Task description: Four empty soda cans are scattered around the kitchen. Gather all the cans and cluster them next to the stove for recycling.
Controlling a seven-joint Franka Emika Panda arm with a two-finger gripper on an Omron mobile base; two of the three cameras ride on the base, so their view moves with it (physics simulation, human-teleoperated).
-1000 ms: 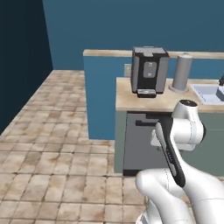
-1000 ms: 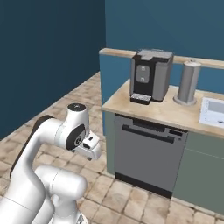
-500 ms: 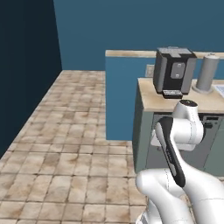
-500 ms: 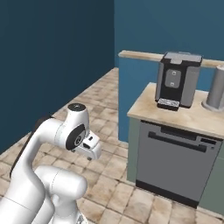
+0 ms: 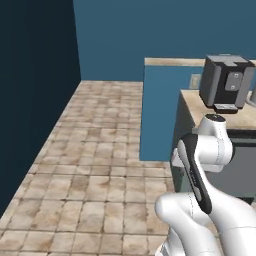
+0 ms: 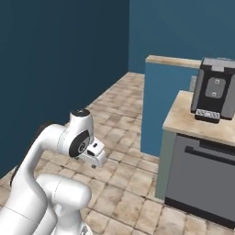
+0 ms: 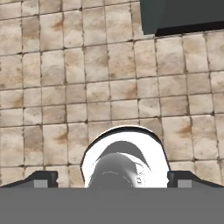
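The soda cans and the stove are out of view. My gripper hangs folded close to the arm, low over the brown tiled floor of the kitchen. In the hand view it points down at the floor tiles, and its two dark fingertips stand far apart at the bottom corners with nothing between them: open.
A black coffee machine stands on the beige counter above a grey dishwasher front. Behind them rises a blue half wall with a tan top. A dark wall runs along the left. A dark cabinet base shows at the top right of the hand view.
The whole picture has shifted: the counter and coffee machine have slid to the right in both base views, so the base has moved. The arm keeps the same folded pose, jaws still wide.
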